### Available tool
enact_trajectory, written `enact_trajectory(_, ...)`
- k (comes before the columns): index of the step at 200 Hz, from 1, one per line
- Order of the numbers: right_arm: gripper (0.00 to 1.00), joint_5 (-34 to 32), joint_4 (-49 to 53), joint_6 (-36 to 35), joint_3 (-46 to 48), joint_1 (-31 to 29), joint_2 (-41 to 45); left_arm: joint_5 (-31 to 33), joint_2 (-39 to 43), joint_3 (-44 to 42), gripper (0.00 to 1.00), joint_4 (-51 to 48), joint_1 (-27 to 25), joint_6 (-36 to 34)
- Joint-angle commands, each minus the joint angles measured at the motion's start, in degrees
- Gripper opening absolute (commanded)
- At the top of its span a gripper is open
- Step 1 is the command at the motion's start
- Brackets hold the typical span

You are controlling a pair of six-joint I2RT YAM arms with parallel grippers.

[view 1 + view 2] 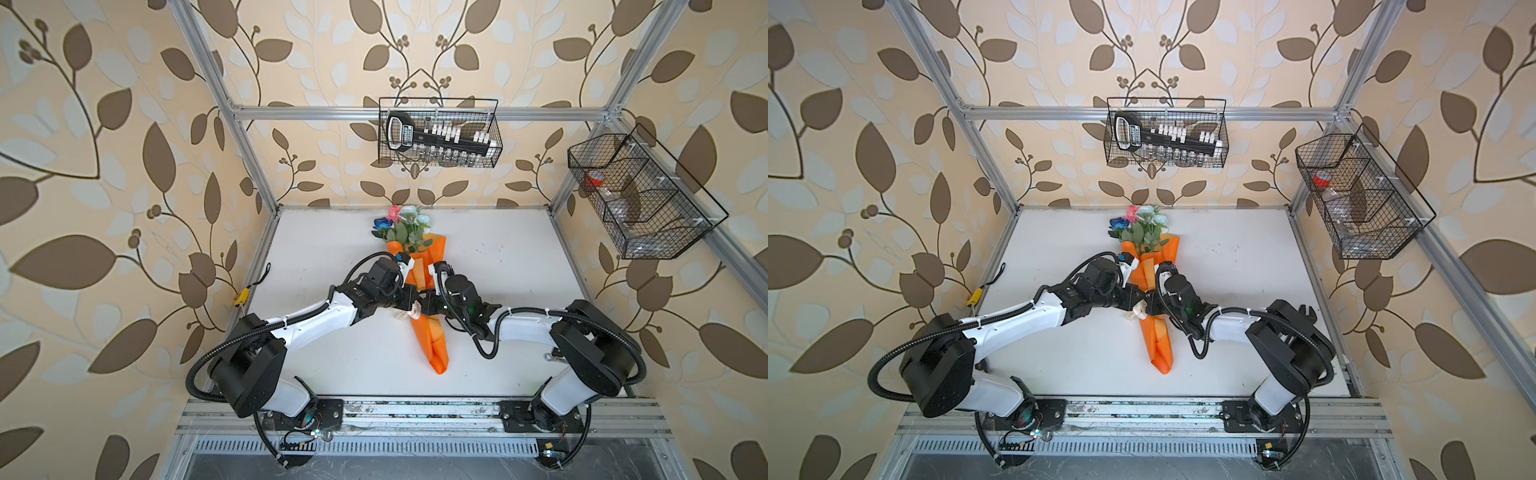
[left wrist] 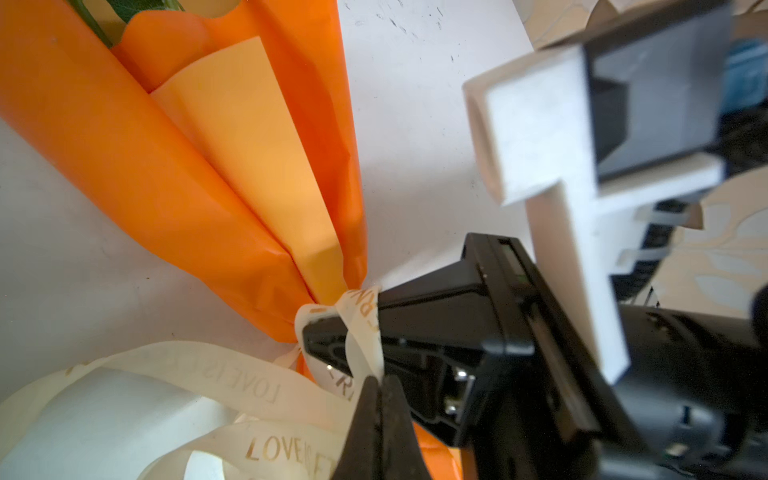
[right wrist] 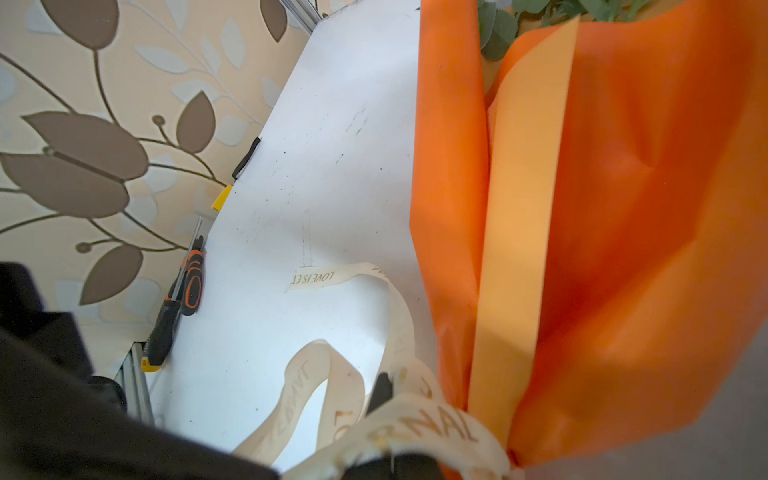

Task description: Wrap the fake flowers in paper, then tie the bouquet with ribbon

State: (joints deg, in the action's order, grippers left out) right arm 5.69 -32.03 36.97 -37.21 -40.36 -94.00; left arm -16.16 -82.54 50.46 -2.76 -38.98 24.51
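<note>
Two wire baskets hang on the frame above the table [image 1: 332, 357]. The back basket [image 1: 390, 160] holds a black bar [image 1: 465, 143] with a loop handle and rows of white clips. Under it is a row of small shiny pieces, too small to name. The side basket [image 1: 665, 239], on the right rail, is split by dividers. A red roll [image 1: 595, 179] lies in the compartment nearest the back wall, and something clear sits in the next one, unreadable through the mesh.

The bouquet [image 1: 434, 340] lies flat mid-table, running front to back. Its blooms are close to the back edge, and the orange paper's pointed tail points toward the front, well short of the front rail. Both arms meet over its narrow waist, where a cream ribbon [image 2: 257, 390] circles the paper. The left gripper [image 2: 376, 409] has its fingers pressed together on a strand of ribbon, plain in the left wrist view. The right gripper [image 2: 311, 334] is closed too, close against the left. Ribbon loops over its tip, but whether it pinches any I cannot tell. Loose ribbon coils on the table left of the bouquet.

Bare table spreads wide on both sides of the bouquet and in front of its tail. Along the left edge lie a yellow tag [image 1: 242, 296] with a black strap and, in the right wrist view, a screwdriver [image 3: 189, 286] with an orange-and-black grip
</note>
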Motion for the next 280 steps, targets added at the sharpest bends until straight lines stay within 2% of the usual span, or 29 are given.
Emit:
enact_trajectory(1,0.0,-1.2,-10.1,-0.9,2.4,0.1,-2.3,-3.9,1.0,-0.7,0.0,4.6,-0.2,3.8)
enact_trajectory(40,0.0,-3.1,-24.5,-1.0,5.7,0.1,-5.6,-4.9,0.4,-1.5,0.0,5.3,-0.2,6.5)
enact_trajectory(57,0.0,-2.6,-32.5,-1.1,6.6,0.1,-7.7,-3.1,0.4,-1.8,0.0,4.1,-0.1,8.2)
enact_trajectory(78,0.0,-1.6,-38.2,-0.3,5.9,0.2,-11.0,-1.7,-1.5,-2.8,0.02,4.1,0.4,11.0)
enact_trajectory(93,0.0,-1.3,-41.4,0.6,5.5,0.1,-13.6,-3.2,-2.0,-3.7,0.04,5.5,1.5,12.9)
enact_trajectory(109,0.0,-1.1,-43.1,1.7,5.0,0.2,-15.9,-5.6,-2.6,-4.5,0.19,7.1,3.0,15.0)
enact_trajectory(133,0.0,-0.1,-45.7,3.8,4.6,0.5,-18.9,-7.5,-2.2,-6.1,0.29,10.1,4.2,16.1)
enact_trajectory(156,0.0,0.2,-46.5,4.5,4.2,0.5,-20.4,-7.8,-0.6,-6.7,0.48,10.2,5.4,16.2)
enact_trajectory(194,0.0,-0.7,-46.5,4.8,2.4,0.5,-22.9,-7.0,3.0,-6.7,0.55,7.6,7.3,16.4)
enact_trajectory(232,0.0,-0.1,-46.5,5.0,1.3,0.5,-24.4,3.2,5.7,-4.4,0.53,-0.8,9.5,15.2)
enact_trajectory(245,0.0,0.0,-46.5,5.0,1.1,0.5,-24.4,7.1,4.8,-2.4,0.49,-4.8,10.6,13.9)
enact_trajectory(263,0.0,0.4,-46.4,5.0,1.0,0.5,-24.4,5.5,1.4,-0.7,0.38,-4.9,12.8,11.3)
enact_trajectory(280,0.0,0.8,-46.5,5.2,1.0,0.5,-24.4,0.9,-3.5,1.3,0.28,-3.8,13.4,7.1)
